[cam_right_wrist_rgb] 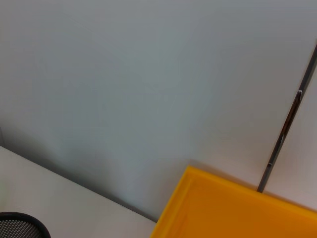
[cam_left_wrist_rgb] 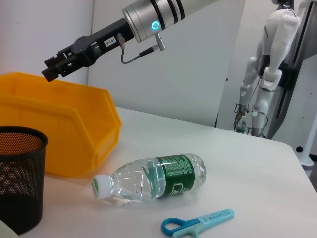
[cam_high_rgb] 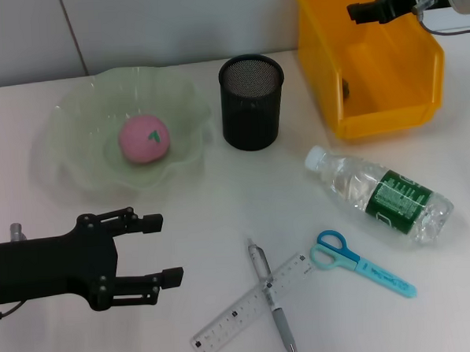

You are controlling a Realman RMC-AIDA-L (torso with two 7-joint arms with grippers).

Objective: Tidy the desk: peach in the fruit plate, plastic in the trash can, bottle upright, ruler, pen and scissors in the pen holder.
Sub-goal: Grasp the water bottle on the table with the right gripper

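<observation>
Clear plastic, round and slick, the bottle (cam_high_rgb: 380, 195) lies on its side at centre right of the worktop (cam_high_rgb: 206, 225), white cap toward the pen holder (cam_high_rgb: 251, 101); we judge it light, part filled and apt to roll, so we would grip it across the labelled waist. Our left pincer (cam_high_rgb: 161, 248) waits wide open at lower left, while our right pincer (cam_high_rgb: 358, 12) hangs partly open and apparently empty over the trash can (cam_high_rgb: 388, 97) at upper right.
</observation>
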